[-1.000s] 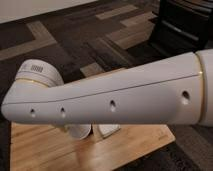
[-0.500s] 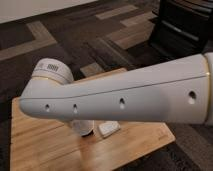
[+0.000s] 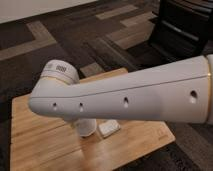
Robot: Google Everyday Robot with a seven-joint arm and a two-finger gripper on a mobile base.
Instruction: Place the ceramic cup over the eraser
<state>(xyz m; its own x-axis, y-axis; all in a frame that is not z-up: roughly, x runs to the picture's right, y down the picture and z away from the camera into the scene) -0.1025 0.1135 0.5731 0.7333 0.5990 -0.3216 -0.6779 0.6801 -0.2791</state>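
My white arm (image 3: 125, 100) crosses the whole view and hides the middle of the wooden table (image 3: 40, 145). Under the arm a white rounded shape (image 3: 87, 127) hangs in the air above the tabletop; it looks like the ceramic cup, but its upper part is hidden. My gripper is hidden behind the arm, somewhere above that shape. The black eraser is out of sight. A white rectangular block (image 3: 108, 128) lies on the table just right of the white shape.
The table stands on dark patterned carpet (image 3: 75, 40). A black piece of furniture (image 3: 185, 30) stands at the back right. The table's right corner (image 3: 167, 135) lies under the arm.
The arm's elbow has moved right, so more of the table's left side shows. The white shape under it shifted slightly right. The white block has not moved.
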